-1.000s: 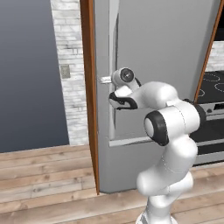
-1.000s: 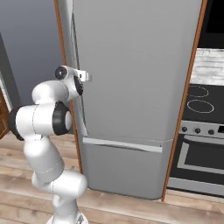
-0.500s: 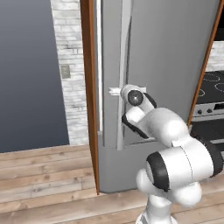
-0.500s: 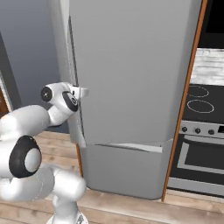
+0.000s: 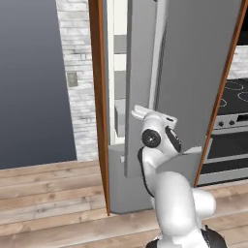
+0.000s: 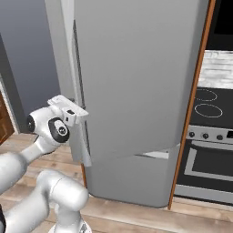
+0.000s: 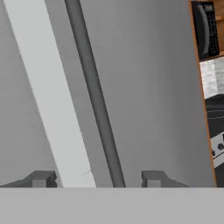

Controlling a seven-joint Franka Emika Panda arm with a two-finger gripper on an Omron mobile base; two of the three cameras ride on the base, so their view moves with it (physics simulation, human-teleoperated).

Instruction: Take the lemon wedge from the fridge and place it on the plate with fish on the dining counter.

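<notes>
The grey fridge door (image 5: 193, 72) stands ajar, swung out toward me, and a strip of white interior with grey shelves (image 5: 119, 63) shows in the gap. My gripper (image 7: 98, 179) is open, and the door's long vertical handle (image 7: 94, 96) passes between its two fingertips (image 7: 41, 179) without either pad pressing on it. From the base views the gripper (image 5: 140, 112) (image 6: 79, 113) sits at the handle (image 6: 76, 68), about halfway up the door (image 6: 136, 68). The lemon wedge is hidden inside the fridge. The plate, the fish and the dining counter are out of view.
A brown wood panel (image 5: 98, 97) frames the fridge on the left, with a brick wall (image 5: 75, 48) and a dark grey wall (image 5: 29, 72) beyond it. A stove with an oven (image 6: 207, 136) stands to the right. Wooden floor (image 5: 48, 193) lies open in front.
The fridge door has swung from shut to ajar, showing the interior. The arm has drawn back toward the base and lower, with the hand still at the handle.
</notes>
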